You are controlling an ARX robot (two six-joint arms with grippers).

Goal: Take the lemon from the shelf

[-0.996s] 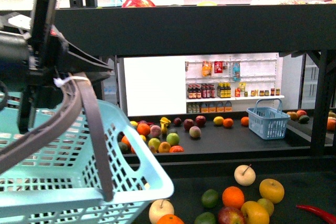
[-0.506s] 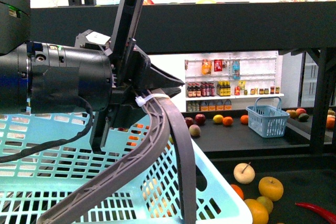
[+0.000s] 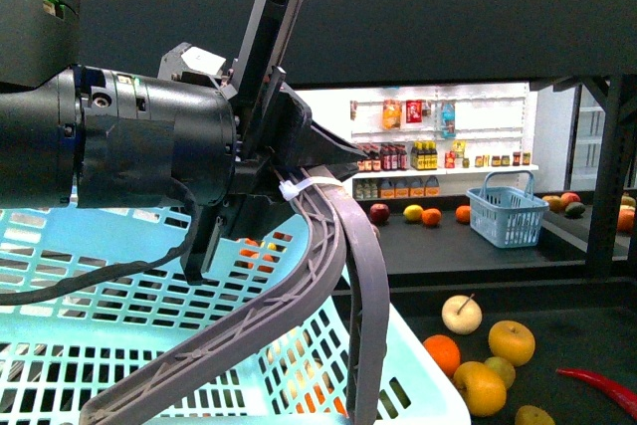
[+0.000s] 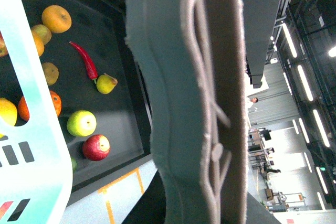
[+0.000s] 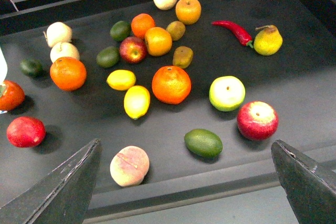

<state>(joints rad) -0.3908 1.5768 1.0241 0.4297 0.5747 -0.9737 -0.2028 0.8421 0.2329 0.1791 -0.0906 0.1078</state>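
Two yellow lemons [image 5: 136, 102] [image 5: 121, 80] lie side by side among mixed fruit on the black shelf tier [image 5: 294, 77]. My right gripper [image 5: 184, 192] hangs open above the tier's front lip, and its dark fingers [image 5: 58, 192] stand wide apart with nothing between them. The lemons are beyond it, apart from both fingers. My left gripper [image 3: 289, 186] is shut on the grey basket handle [image 3: 343, 276] of a light blue basket [image 3: 119, 345]. That handle [image 4: 199, 98] fills the left wrist view. The shelf's upper tier [image 3: 448, 37] spans the front view.
Around the lemons lie an orange [image 5: 171, 84], a red apple [image 5: 256, 119], a green oval fruit [image 5: 203, 142], a peach [image 5: 129, 166], a red chilli [image 5: 233, 31] and a pear [image 5: 268, 41]. A small blue basket [image 3: 508, 214] stands on a farther tier, with white bottle racks [image 3: 438, 156] behind.
My left arm and the basket have swung in from the left, now hiding most of the near fruit in the front view. The handle stays gripped.
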